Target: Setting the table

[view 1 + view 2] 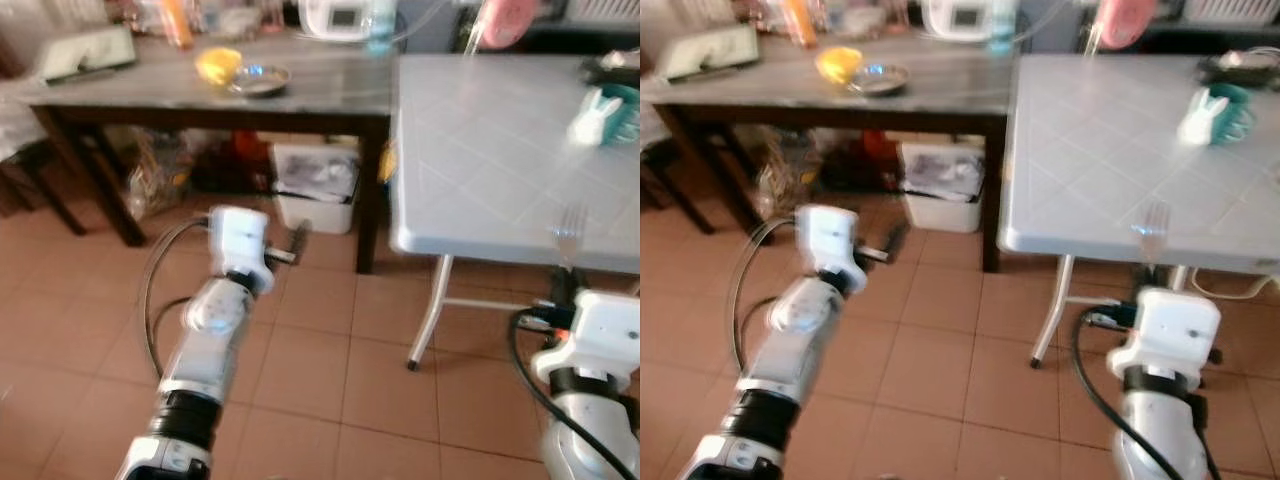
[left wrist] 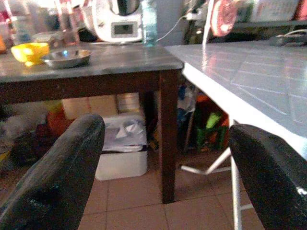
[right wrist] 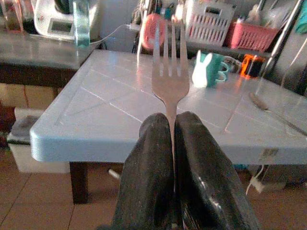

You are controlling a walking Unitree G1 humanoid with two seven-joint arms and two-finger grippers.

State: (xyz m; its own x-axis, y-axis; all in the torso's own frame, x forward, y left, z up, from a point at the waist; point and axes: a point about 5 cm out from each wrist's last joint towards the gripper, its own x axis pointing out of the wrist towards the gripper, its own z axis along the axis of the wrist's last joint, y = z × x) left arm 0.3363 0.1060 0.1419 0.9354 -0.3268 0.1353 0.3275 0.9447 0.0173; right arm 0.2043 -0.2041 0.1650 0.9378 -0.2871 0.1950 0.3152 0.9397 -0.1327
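Two tables ahead of you: the dark wooden table (image 1: 200, 95), cluttered, and the grey folding table (image 1: 490, 160), nearly bare apart from a teal mug (image 3: 211, 69), an orange mug and a spoon. Your left gripper (image 2: 163, 177) hangs spread and empty over the floor. Your right gripper (image 3: 172, 143) is clamped on the fork (image 3: 169, 72), tines up, short of the table edge. Setting looks barely begun; the fork is not yet laid.

Fork (image 3: 170, 81): handle hidden between the closed fingers of the right gripper (image 3: 173, 139); tines only exposed. Head views blurred; the fork there reads as a faint smear at the white table (image 1: 480, 170) near edge. Items along the dark table (image 2: 110, 60) far edge overexposed, unidentifiable. Left gripper (image 2: 163, 163) fingers cropped by frame bottom.
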